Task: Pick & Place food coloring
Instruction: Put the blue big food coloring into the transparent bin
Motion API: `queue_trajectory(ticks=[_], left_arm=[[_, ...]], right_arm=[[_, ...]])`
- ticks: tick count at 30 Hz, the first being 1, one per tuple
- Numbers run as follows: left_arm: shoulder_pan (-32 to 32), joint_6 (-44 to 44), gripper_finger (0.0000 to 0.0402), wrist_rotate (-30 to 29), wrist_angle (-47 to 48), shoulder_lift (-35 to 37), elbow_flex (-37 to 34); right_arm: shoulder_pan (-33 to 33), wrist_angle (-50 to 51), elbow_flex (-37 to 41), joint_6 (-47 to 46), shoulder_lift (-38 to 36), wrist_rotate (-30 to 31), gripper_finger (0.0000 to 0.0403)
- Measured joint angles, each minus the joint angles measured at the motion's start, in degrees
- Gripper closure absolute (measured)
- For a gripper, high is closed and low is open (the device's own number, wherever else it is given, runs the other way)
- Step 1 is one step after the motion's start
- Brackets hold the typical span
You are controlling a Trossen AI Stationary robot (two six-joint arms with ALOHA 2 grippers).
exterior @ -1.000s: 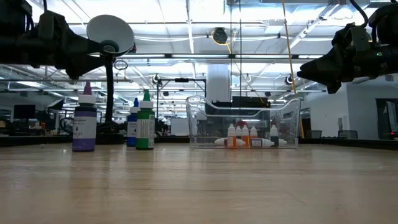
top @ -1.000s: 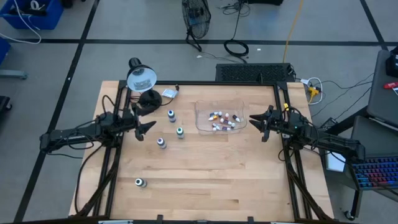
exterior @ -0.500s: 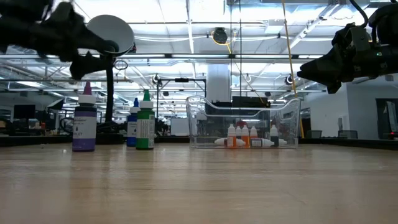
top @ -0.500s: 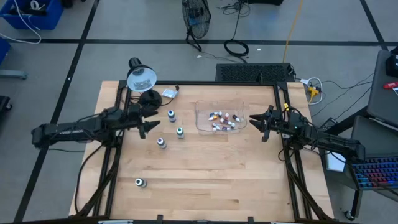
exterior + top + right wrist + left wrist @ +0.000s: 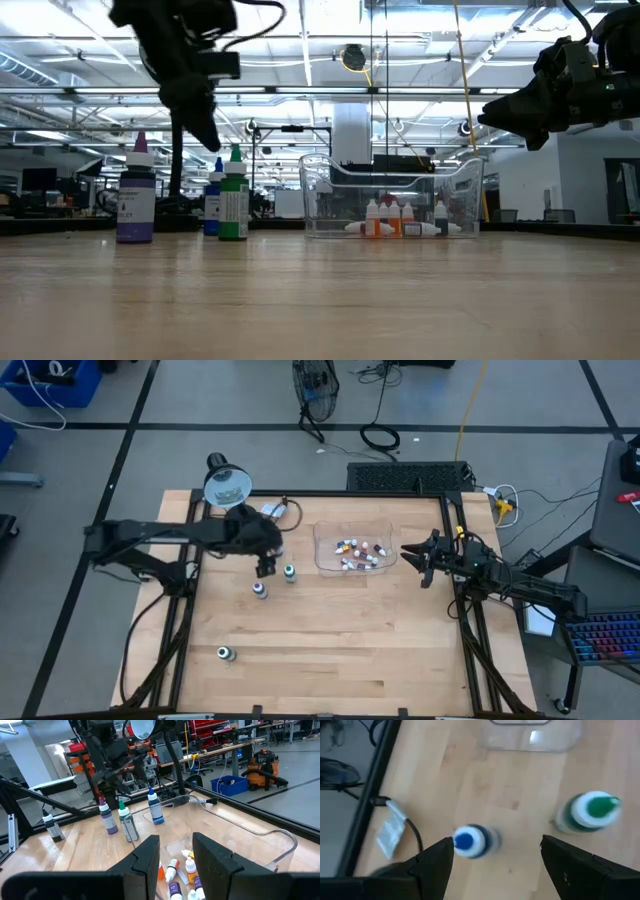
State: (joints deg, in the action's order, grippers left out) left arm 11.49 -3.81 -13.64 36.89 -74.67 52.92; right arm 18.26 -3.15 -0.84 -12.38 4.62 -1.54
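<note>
Under the open left hand (image 5: 492,857), blue-capped bottle (image 5: 471,841) stands upright.

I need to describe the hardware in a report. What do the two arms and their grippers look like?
Both arms are black, thin and jointed. The left gripper and right gripper each have two dark, flat, wedge-shaped fingers. A black cable loops along the left arm.

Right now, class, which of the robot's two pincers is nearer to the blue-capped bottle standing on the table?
The left. The left pincer hangs open just above the blue-capped bottle, its fingers on either side. The right pincer waits far off, beyond the clear tray.
</note>
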Motion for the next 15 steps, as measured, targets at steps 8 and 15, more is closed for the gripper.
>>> queue_trajectory(ticks=[8, 15], left_arm=[[1.8, -4.1, 0.0105, -3.6, 1.8, -6.6, 2.0], [5.0, -7.4, 0.0105, -3.6, -0.1, -9.5, 1.9]], right_arm=[[0.0, 0.0, 0.0, 0.0, 0.0, 0.0, 0.0298], [0.0, 0.0, 0.0, 0.0, 0.0, 0.0, 0.0298]])
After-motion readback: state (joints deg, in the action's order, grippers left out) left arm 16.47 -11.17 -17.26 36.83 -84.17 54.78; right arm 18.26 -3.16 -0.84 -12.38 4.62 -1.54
